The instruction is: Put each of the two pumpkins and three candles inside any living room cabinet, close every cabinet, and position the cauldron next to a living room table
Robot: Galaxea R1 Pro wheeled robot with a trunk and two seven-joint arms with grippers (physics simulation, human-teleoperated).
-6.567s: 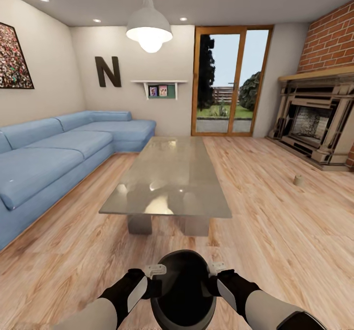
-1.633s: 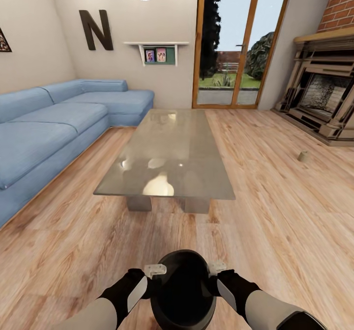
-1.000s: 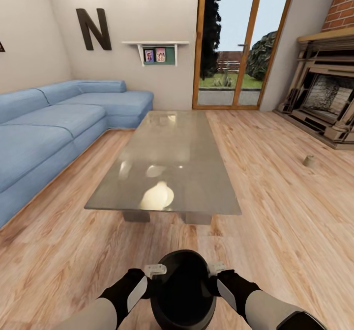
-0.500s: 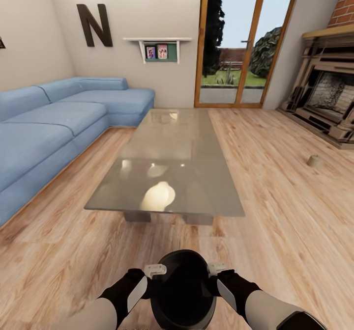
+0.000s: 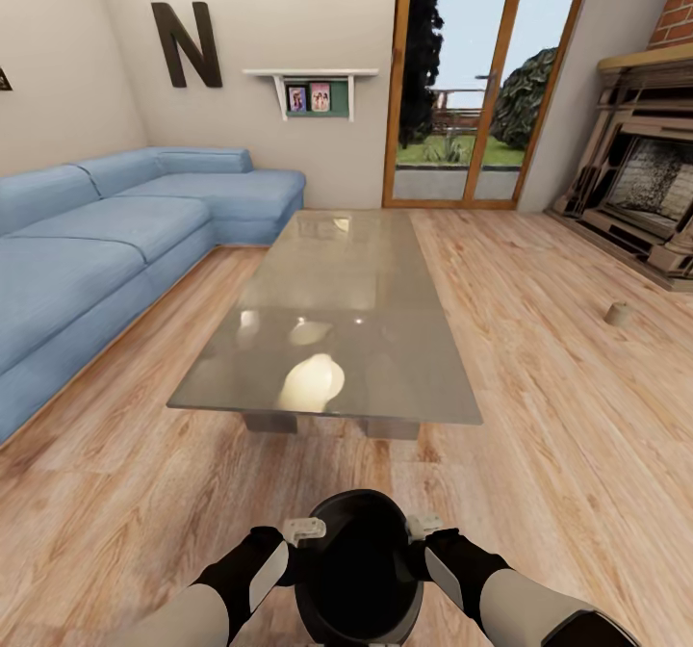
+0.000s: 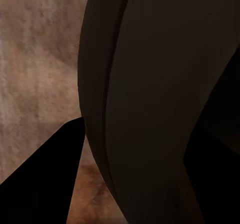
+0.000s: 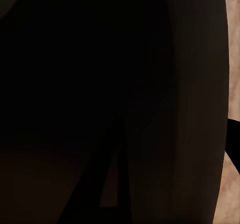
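Observation:
The black cauldron hangs low in front of me in the head view, above the wooden floor. My left gripper and right gripper clamp its rim from either side. Its dark wall lies close against the left wrist camera, and the same black wall covers most of the right wrist view. The glass-topped table stands just ahead, its near edge a short way beyond the cauldron. One tan candle sits on the floor at the right, near the fireplace. Pumpkins and cabinet are out of view.
A blue corner sofa runs along the left of the table. A stone fireplace is at the right, and a glass patio door at the back. Bare wooden floor lies between me and the table.
The whole view has drawn nearer to the table and turned slightly, so the camera moved. Both grippers keep the same hold on the cauldron.

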